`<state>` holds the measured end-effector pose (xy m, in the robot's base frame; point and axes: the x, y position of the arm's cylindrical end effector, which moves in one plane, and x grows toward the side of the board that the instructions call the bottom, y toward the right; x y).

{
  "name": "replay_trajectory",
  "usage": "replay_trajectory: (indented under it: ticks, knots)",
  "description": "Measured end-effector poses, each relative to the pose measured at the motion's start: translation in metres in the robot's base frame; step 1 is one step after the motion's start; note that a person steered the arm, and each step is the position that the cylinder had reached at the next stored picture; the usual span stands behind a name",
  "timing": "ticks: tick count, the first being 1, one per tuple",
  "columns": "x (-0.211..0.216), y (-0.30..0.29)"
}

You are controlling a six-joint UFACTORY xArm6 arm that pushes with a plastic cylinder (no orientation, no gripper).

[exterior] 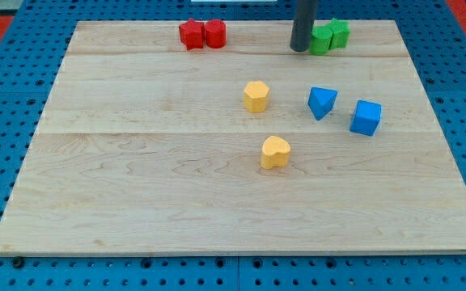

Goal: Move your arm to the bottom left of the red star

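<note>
**Q.** Where is the task's thing shown?

**A.** The red star (191,34) is seen near the view's top edge of the wooden surface (136,186), left of centre. A second red block (215,33), its shape not clearly made out, is set touching it on the view's right.

**Q.** And the tip?

**A.** My tip (299,48) is shown at the view's top, well to the right of the red pair and just left of two green blocks (330,36), which it appears to touch or nearly touch. No claw is fitted, so no open or closed state can be reported.

**Q.** How is the step best carried out?

**A.** It is judged that the tip should be drawn leftward along a line below the red pair, then halted below and left of the star without contact. A path kept low enough to pass under the second red block would avoid nudging either one.

**Q.** What room is available?

**A.** The band between the red pair and the yellow block (256,95) is bare. The yellow heart (275,152), blue triangular block (322,102) and blue cube (366,117) lie well apart from that path. The star is near the top edge, so a push upward is to be avoided.
</note>
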<state>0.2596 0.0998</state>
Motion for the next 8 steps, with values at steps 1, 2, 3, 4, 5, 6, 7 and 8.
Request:
replay_trajectory:
  ticks: [1,2,3,4,5,6,7,8]
  knots:
    - [-0.004,-0.001]
    - [-0.007,-0.001]
    - [-0.007,-0.001]
    - [0.02,-0.001]
    - [0.071,0.033]
    - [0.091,0.139]
    - [0.122,0.186]
    - [0.179,0.17]
